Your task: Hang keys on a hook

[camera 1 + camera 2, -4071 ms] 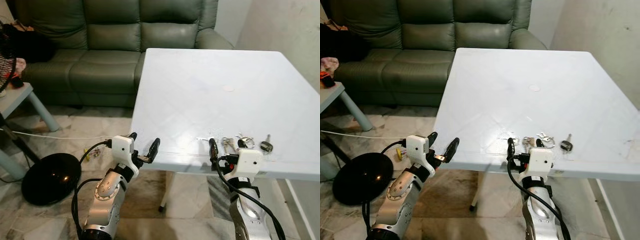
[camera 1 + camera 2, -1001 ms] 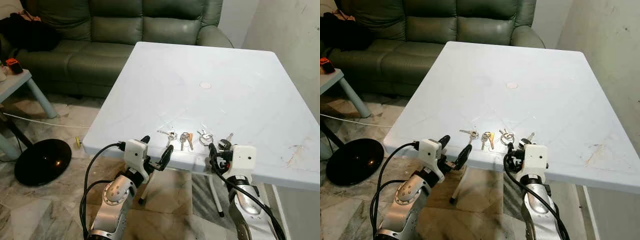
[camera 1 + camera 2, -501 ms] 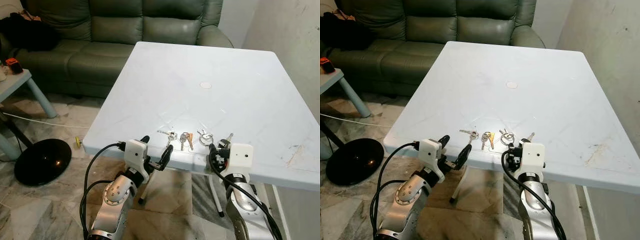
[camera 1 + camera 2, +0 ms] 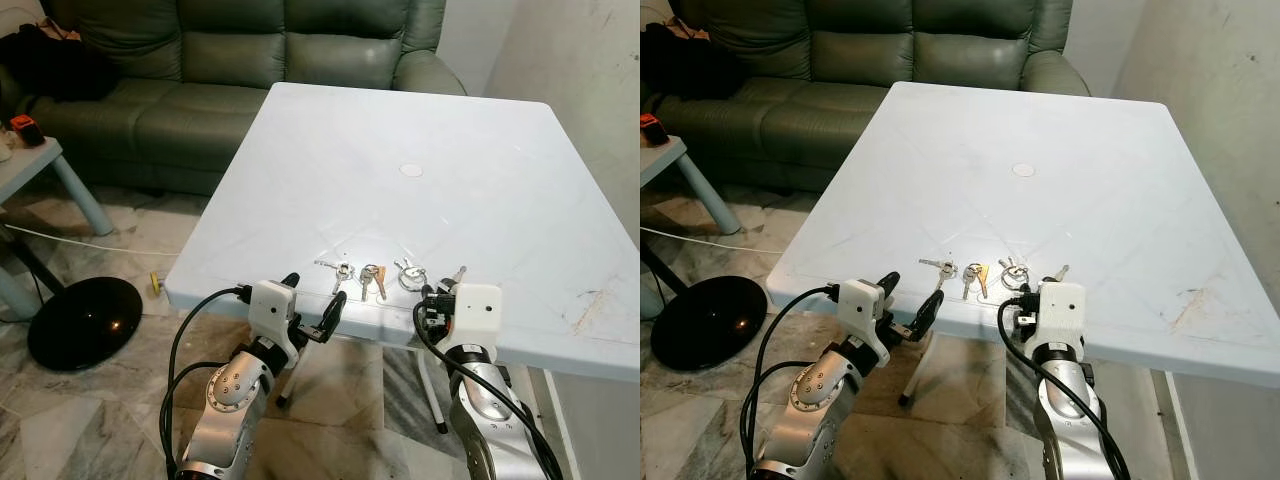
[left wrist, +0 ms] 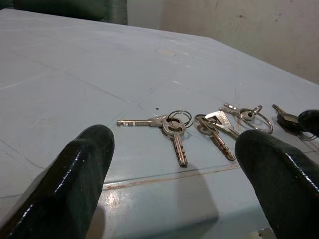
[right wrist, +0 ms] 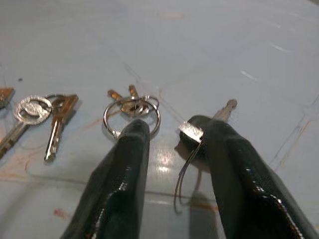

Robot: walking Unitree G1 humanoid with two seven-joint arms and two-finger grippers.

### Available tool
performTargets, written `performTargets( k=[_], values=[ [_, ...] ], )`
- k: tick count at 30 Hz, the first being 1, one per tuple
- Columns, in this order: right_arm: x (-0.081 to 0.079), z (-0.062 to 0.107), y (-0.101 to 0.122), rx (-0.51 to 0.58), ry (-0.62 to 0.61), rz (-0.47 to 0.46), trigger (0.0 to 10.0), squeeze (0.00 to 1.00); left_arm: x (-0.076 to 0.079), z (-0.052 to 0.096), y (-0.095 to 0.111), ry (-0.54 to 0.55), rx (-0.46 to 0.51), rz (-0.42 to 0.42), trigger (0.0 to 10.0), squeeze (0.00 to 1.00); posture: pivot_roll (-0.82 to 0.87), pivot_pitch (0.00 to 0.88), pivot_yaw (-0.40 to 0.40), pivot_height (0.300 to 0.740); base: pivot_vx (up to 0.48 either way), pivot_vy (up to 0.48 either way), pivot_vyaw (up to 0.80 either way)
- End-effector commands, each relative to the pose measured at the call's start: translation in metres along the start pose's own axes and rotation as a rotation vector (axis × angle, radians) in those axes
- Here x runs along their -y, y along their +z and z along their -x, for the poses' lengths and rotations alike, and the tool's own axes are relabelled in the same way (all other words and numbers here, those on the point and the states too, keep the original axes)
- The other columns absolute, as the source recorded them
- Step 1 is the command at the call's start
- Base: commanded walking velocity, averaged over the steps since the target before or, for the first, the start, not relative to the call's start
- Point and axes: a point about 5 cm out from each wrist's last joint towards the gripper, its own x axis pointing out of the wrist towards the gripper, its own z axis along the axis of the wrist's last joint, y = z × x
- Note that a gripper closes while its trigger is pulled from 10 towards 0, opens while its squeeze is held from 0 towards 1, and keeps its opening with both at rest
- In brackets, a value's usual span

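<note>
- Fingers (image 6: 124, 164) of the right gripper (image 6: 172, 134) stand partly apart, holding nothing; one tip rests at the rim of a key ring (image 6: 131, 113), the other beside a black-headed key (image 6: 202, 135).
- Left gripper (image 5: 174, 164) hovers at the table edge, fingers spread wide, empty.
- Keys lie flat near the front edge of the white table (image 4: 400, 120), between the two grippers.
- Count: four clusters in a row, namely a ringed pair (image 5: 169, 124), a second pair (image 5: 214, 127), the ring bunch, and the single black-headed key.
- Handling, judged: light, stiff metal, slippery on smooth plastic; flat blades are hard to pinch, so take the ring or the thick head.
- Green sofa (image 4: 250, 60) stands beyond the table.
</note>
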Motion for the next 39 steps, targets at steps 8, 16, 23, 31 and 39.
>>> performTargets(
  k=[8,16,23,31,39],
  values=[
    [0.0,0.001,0.001,-0.021,-0.011,0.003,10.0,0.0,0.004,0.0,0.003,-0.006,0.012,-0.009,10.0,0.0,0.1,0.098,-0.029,0.74,0.0,0.0,0.0],
    [0.002,0.0,0.001,-0.032,-0.036,0.012,10.0,0.0,0.005,-0.001,0.003,-0.008,0.012,-0.009,10.0,0.0,0.1,0.098,-0.03,0.74,0.0,0.0,0.0],
    [0.01,-0.002,0.007,0.025,-0.053,-0.133,10.0,1.0,0.006,-0.001,0.003,-0.011,0.011,-0.006,10.0,0.0,0.1,0.097,-0.03,0.74,0.0,0.0,0.0],
    [0.011,-0.004,0.007,0.017,-0.079,-0.121,10.0,1.0,0.006,-0.001,0.003,-0.016,0.013,-0.006,10.0,0.0,0.1,0.096,-0.028,0.74,0.0,0.0,0.0],
    [0.004,-0.004,0.006,-0.008,-0.058,-0.106,10.0,1.0,0.006,-0.002,0.004,-0.018,0.014,-0.008,10.0,0.0,0.1,0.094,-0.027,0.74,0.0,0.0,0.0]
  ],
)
